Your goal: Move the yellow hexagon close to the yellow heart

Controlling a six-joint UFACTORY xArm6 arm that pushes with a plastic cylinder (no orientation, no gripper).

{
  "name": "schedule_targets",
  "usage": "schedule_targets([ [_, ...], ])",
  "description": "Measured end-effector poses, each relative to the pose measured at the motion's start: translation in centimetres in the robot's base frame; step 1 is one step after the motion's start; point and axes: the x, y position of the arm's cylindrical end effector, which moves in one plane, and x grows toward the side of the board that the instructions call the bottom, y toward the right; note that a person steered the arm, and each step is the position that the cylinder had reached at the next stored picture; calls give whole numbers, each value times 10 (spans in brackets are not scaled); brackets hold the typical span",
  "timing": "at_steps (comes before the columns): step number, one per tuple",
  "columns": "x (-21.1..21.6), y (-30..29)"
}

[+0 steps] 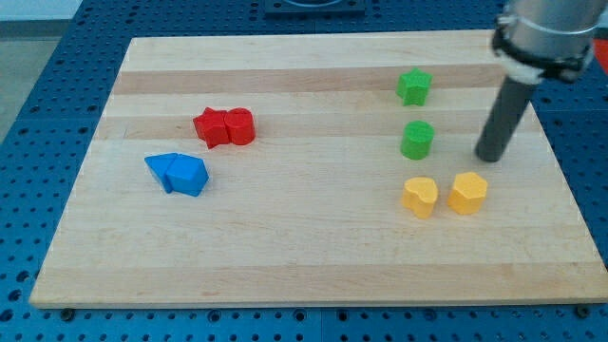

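The yellow hexagon (pixel 467 193) lies at the view's lower right, just right of the yellow heart (pixel 419 197), with a small gap between them. My tip (pixel 491 158) rests on the board just above and slightly right of the yellow hexagon, apart from it. The dark rod rises from the tip toward the view's top right.
A green round block (pixel 417 140) and a green star (pixel 414 86) stand above the yellow heart. A red star (pixel 212 127) touches a red round block (pixel 240 126) at the left. Two blue blocks (pixel 178 173) lie together below them. The wooden board (pixel 313 256) sits on a blue perforated table.
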Motion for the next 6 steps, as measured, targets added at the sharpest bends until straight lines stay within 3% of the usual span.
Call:
schedule_targets([
  [1,11,41],
  [2,29,42],
  [4,32,29],
  [6,37,-30],
])
